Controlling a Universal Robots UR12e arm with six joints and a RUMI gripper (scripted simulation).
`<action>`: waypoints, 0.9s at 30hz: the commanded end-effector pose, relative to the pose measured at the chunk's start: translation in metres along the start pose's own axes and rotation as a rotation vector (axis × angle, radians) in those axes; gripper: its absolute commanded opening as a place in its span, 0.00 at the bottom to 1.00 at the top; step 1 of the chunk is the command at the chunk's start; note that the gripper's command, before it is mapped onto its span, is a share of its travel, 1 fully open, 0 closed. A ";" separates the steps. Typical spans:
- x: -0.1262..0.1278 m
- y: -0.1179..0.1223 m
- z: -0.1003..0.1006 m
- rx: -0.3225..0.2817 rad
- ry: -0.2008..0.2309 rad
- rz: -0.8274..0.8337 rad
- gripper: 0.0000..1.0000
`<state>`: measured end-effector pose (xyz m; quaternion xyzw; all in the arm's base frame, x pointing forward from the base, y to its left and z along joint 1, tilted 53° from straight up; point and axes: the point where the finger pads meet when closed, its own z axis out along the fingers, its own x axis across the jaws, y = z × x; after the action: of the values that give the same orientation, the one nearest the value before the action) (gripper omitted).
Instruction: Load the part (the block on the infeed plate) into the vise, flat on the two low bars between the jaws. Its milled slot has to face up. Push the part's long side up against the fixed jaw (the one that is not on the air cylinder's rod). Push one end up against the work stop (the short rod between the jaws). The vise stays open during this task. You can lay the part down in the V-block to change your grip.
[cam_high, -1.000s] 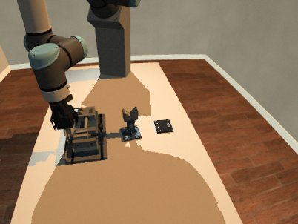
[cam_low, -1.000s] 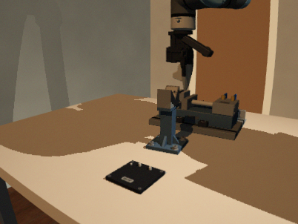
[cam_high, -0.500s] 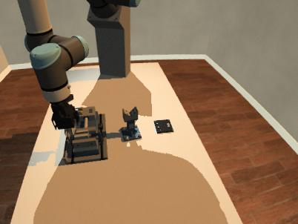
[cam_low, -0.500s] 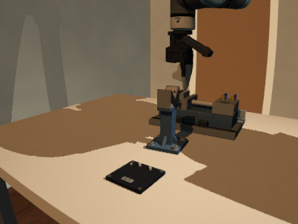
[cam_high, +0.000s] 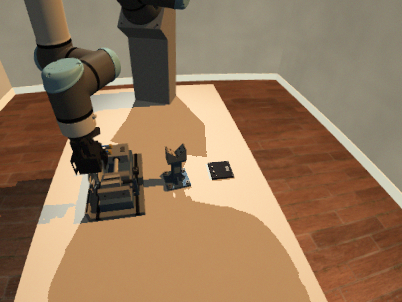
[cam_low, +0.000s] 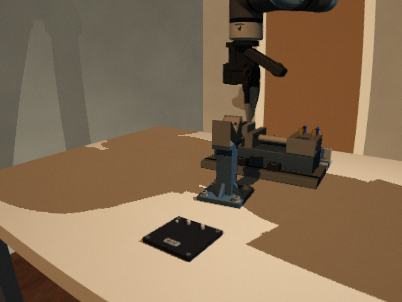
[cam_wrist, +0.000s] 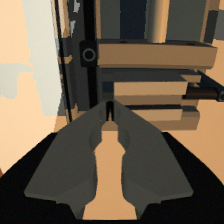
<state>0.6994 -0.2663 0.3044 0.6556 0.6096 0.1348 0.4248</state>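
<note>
The vise (cam_high: 140, 200) (cam_low: 282, 156) is open. In the wrist view the tan part (cam_wrist: 150, 90) lies between the movable jaw (cam_wrist: 156, 56) and the fixed jaw (cam_wrist: 192, 123). A dark lengthwise band in its upper face looks like the milled slot, facing up. A dark gap separates it from the movable jaw; whether it touches the fixed jaw is unclear. Its right end is at the tip of the work stop (cam_wrist: 204, 93), with no clear gap. My gripper (cam_wrist: 110, 102) (cam_low: 249, 120) is shut and empty, its tips by the part's left end.
The V-block (cam_high: 176, 153) (cam_low: 221, 134) stands beside the vise and holds nothing. The black infeed plate (cam_high: 220, 171) (cam_low: 182, 237) lies beyond it with no block on it. The air cylinder's rod (cam_wrist: 158, 20) runs behind the movable jaw.
</note>
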 end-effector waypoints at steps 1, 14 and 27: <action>0.001 0.000 0.000 -0.001 0.000 0.000 0.00; 0.003 0.000 0.000 -0.001 0.000 0.000 0.00; 0.004 0.000 0.000 -0.001 0.000 0.000 0.00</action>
<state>0.7001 -0.2631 0.3032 0.6556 0.6096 0.1348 0.4248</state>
